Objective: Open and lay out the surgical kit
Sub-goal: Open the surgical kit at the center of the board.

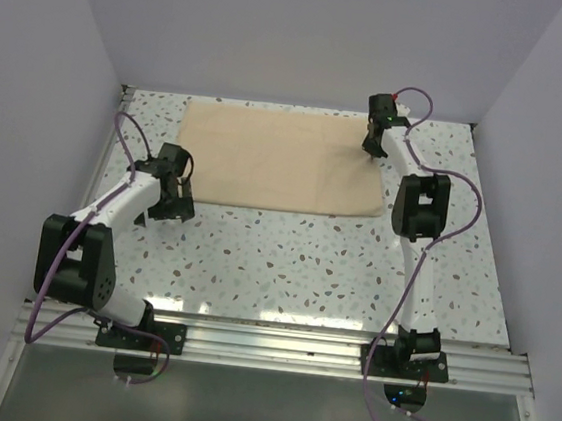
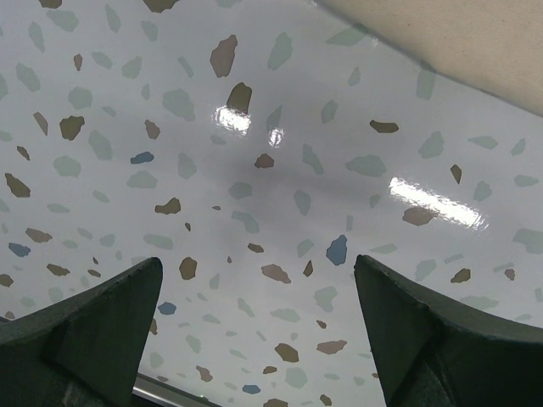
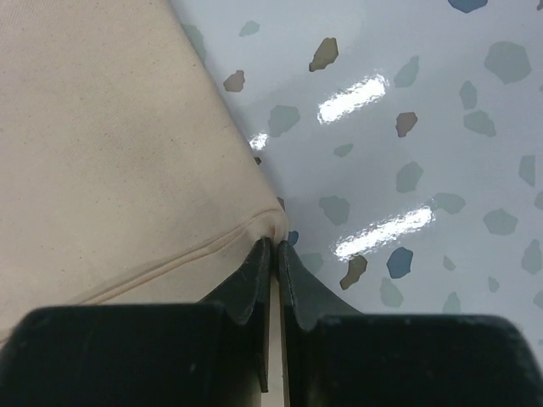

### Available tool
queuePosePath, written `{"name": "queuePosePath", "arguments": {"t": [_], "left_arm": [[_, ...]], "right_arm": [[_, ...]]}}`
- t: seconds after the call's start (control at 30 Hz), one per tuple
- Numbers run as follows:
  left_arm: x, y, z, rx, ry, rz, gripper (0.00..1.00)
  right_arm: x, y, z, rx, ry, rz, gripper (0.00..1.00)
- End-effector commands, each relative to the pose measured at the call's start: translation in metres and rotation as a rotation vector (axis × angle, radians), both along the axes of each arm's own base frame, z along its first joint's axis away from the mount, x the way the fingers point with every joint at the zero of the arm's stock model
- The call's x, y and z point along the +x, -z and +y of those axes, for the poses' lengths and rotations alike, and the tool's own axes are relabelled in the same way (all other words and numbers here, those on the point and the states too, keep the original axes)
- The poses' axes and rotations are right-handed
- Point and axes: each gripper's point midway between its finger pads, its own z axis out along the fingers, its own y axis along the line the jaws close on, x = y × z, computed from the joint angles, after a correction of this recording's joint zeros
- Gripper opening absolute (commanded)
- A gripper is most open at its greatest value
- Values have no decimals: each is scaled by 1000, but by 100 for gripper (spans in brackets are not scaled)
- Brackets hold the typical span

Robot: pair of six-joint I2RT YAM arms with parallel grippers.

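Note:
The beige cloth wrap lies spread flat on the far half of the speckled table. My right gripper is at its far right corner, shut on the hemmed corner of the cloth, which is pinched between the fingertips. My left gripper hovers just off the cloth's near left corner, open and empty over bare table; the cloth edge shows at that view's top right. The steel tray and the instruments are not in view.
The speckled table is bounded by white walls on the left, back and right. An aluminium rail with both arm bases runs along the near edge.

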Motion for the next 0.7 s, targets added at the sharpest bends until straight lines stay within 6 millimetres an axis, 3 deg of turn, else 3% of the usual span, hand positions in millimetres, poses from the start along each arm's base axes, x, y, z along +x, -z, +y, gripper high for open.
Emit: {"name": "queuePosePath", "arguments": {"t": [0.0, 0.1, 0.47, 0.63, 0.67], "left_arm": [[5, 4, -2, -2, 12, -15, 99], [6, 3, -2, 0, 12, -18, 99], [24, -18, 1, 22, 3, -63, 99], [33, -31, -2, 10, -3, -95, 99], [34, -33, -2, 9, -6, -100, 100]], "right_arm": [[-16, -9, -16, -41, 15, 38, 0], [-19, -22, -18, -63, 6, 36, 0], [-14, -111, -9, -35, -73, -108, 1], [-19, -120, 0, -5, -115, -110, 6], [-21, -121, 2, 2, -120, -108, 14]]}}
